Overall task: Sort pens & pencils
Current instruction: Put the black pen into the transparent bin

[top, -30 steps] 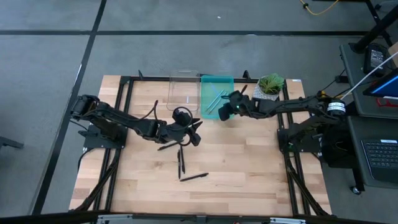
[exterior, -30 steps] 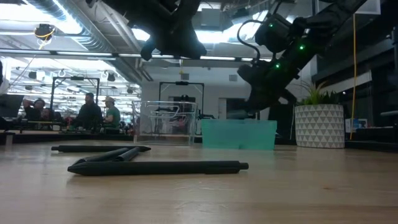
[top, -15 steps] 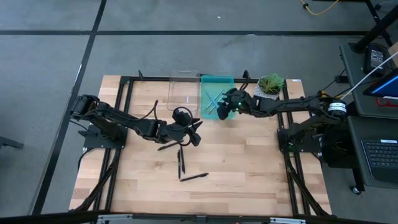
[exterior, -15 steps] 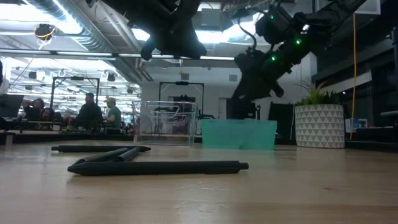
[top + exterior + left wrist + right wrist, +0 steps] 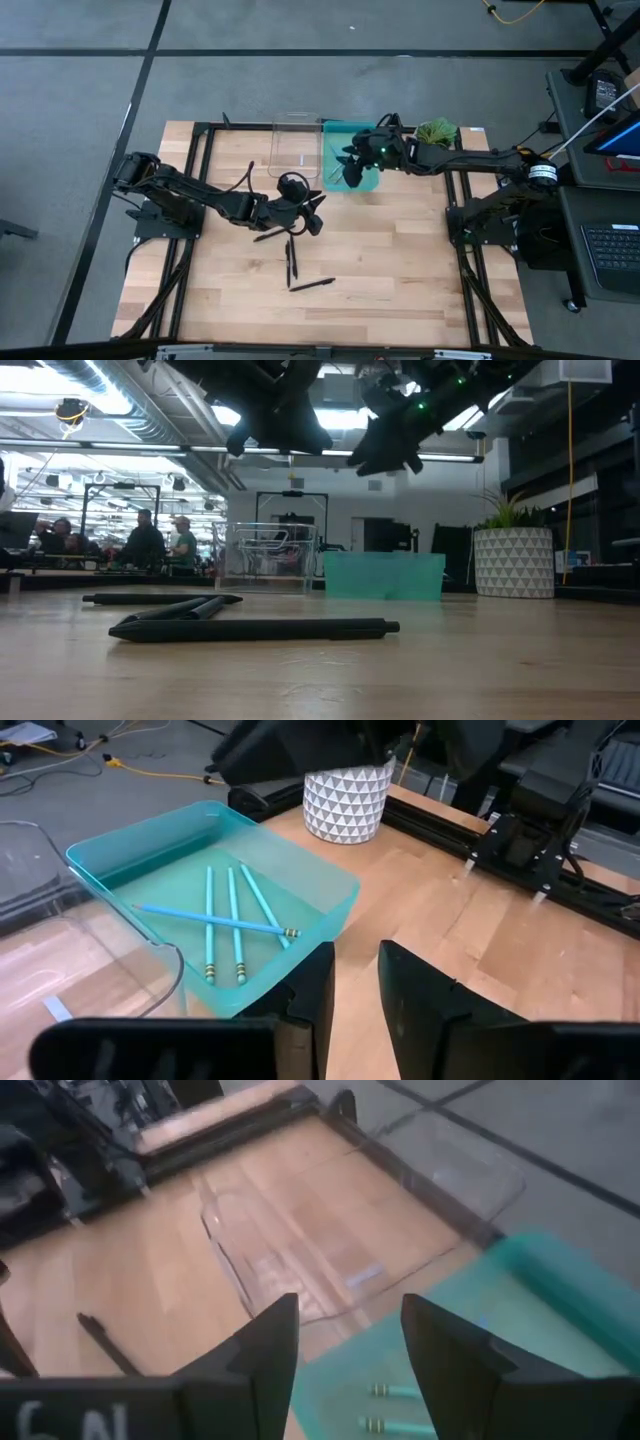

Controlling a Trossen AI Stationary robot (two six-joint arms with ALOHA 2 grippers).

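Four black pens lie flat on the wooden table [image 5: 400,260]: one [image 5: 270,234] by my left gripper, two side by side and one [image 5: 312,285] nearer the front. They also show in the low view [image 5: 250,628]. Several blue pencils [image 5: 235,915] lie in the teal bin [image 5: 362,130], one crossing the others. The clear bin [image 5: 295,145] stands to its left. My left gripper [image 5: 312,216] hovers above the table's middle with a narrow gap between its fingers [image 5: 355,985], empty. My right gripper [image 5: 350,165] is open and empty, raised over the teal bin's near part [image 5: 345,1340].
A potted plant in a white patterned pot [image 5: 435,135] stands right of the teal bin, also in the low view [image 5: 512,555]. A black frame runs along the table's edges [image 5: 205,130]. People sit in the room far behind the table [image 5: 150,540].
My right gripper has risen well above the teal bin and gone a little toward the table's far-left, from the bin's near right edge to over the bin. One more pencil now lies crosswise over the others in the teal bin. My left arm has kept still.
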